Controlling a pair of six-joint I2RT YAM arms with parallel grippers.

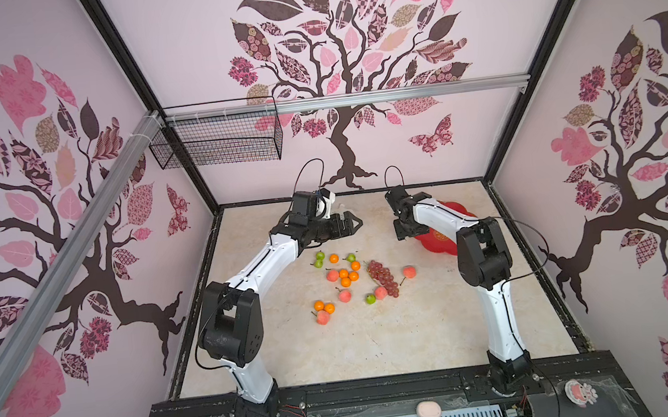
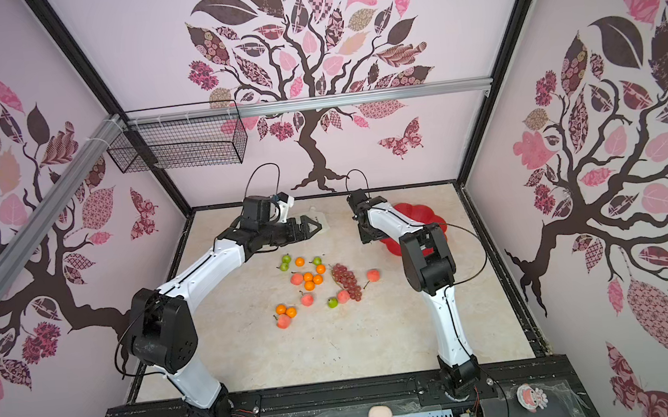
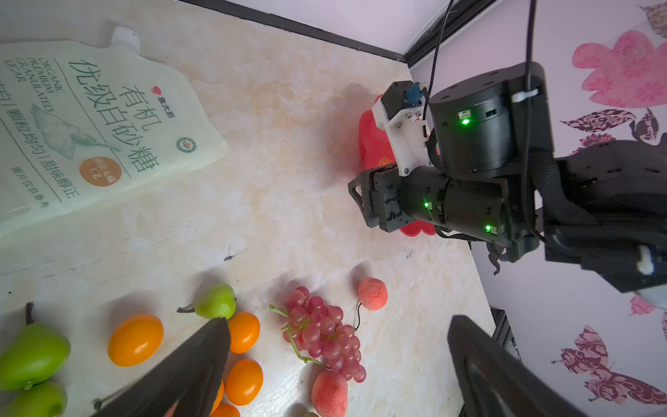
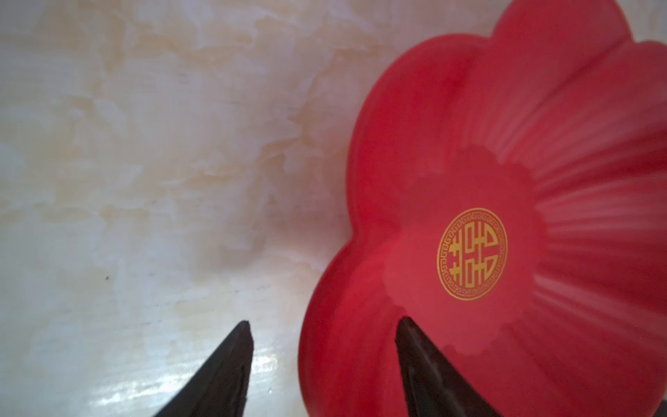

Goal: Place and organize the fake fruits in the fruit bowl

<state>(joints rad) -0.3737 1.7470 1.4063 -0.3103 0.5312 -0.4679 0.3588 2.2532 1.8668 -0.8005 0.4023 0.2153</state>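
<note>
Looks like the fetch-the-bowl step: on the table (image 1: 378,339), empty fruit bowl (image 4: 397,108) far right, right hand (image 4: 323,323) part-open astride its rim, left hand (image 1: 356,222) wide and idle, fake fruits (image 1: 343,274) loose mid-table, so next up a firm rim pinch.

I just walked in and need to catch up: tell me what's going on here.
Two robot arms are set to sort fake fruits into a red bowl. None is in yet: the fruits all lie loose on the table, and the bowl looks empty where it shows. The right gripper is open astride the bowl's rim, one finger over the dish and one over the table. The left gripper hangs open above the table behind the fruits, holding nothing.
</note>
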